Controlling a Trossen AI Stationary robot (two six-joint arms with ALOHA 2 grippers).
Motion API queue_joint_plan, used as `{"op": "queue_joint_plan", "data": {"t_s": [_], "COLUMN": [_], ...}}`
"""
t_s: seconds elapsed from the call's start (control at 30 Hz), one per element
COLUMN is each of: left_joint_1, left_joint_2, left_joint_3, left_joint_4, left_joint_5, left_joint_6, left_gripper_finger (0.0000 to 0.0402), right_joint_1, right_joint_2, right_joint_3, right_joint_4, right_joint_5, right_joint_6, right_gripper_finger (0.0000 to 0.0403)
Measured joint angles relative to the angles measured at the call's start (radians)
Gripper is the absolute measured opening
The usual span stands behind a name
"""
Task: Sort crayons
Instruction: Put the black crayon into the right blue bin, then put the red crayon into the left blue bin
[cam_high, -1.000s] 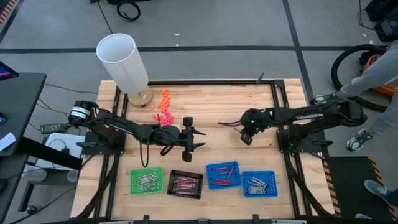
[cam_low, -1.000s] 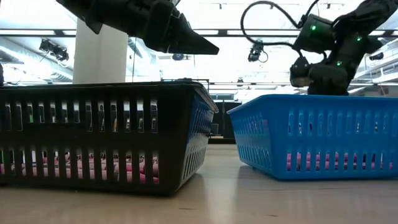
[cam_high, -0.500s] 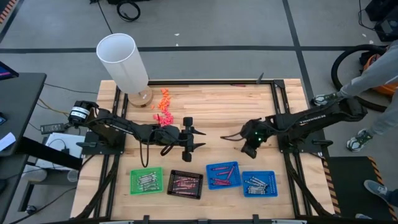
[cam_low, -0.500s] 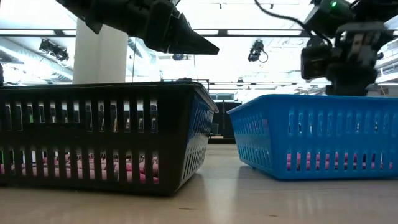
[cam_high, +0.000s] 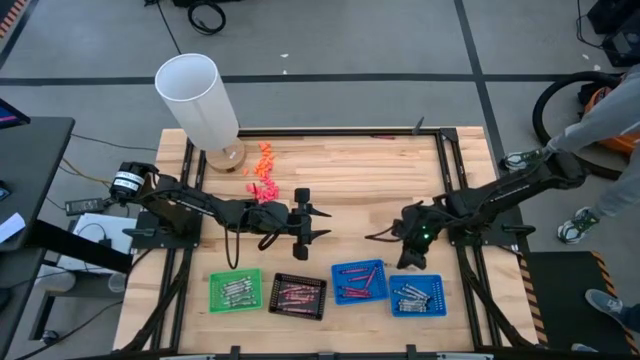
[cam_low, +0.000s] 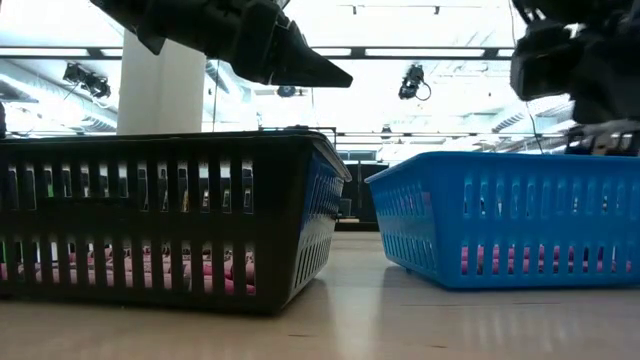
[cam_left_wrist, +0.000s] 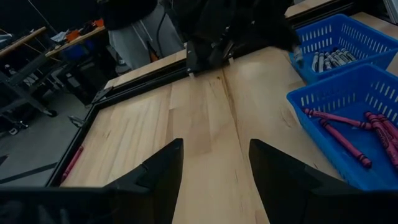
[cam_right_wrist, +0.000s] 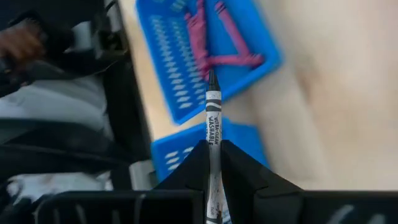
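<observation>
Lying sorted in four slotted plastic trays along the near edge of the pale planked wooden worktop (cam_high: 350, 180): thin paper-wrapped crayons (cam_high: 358, 283). Pinching one grey crayon (cam_right_wrist: 212, 127) between closed fingers: the right end effector (cam_high: 413, 258), reaching low from its bent dark arm, hovering just above the far edge of the outer blue tray (cam_high: 415, 295). Stretching level over mid-worktop, well apart from every tray: the left end effector (cam_high: 303, 223), fingers (cam_left_wrist: 158, 171) partly open and holding nothing.
</observation>
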Motion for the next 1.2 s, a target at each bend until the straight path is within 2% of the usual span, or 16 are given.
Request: {"op": "queue_joint_plan", "data": {"t_s": [0.3, 0.6, 0.8, 1.0, 1.1, 1.2], "left_joint_1": [0.000, 0.000, 0.000, 0.000, 0.000, 0.000], "left_joint_2": [0.000, 0.000, 0.000, 0.000, 0.000, 0.000], "left_joint_3": [0.000, 0.000, 0.000, 0.000, 0.000, 0.000], "left_joint_4": [0.000, 0.000, 0.000, 0.000, 0.000, 0.000], "left_joint_5": [0.000, 0.000, 0.000, 0.000, 0.000, 0.000], "left_joint_6": [0.000, 0.000, 0.000, 0.000, 0.000, 0.000], "left_gripper_finger": [0.0194, 0.0194, 0.0194, 0.0194, 0.0194, 0.0194], "right_joint_1": [0.146, 0.240, 0.263, 0.259, 0.247, 0.236], "right_joint_2": [0.016, 0.059, 0.091, 0.093, 0.092, 0.092], "right_joint_3": [0.001, 0.001, 0.001, 0.001, 0.004, 0.026], "right_joint_4": [-0.001, -0.065, -0.113, -0.114, -0.119, -0.128], "right_joint_5": [-0.028, 0.003, 0.023, -0.022, -0.059, -0.045], "right_joint_6": [0.128, 0.208, 0.284, 0.321, 0.322, 0.291], "right_gripper_finger": [0.0039, 0.0040, 0.0067, 0.0114, 0.0121, 0.0119]}}
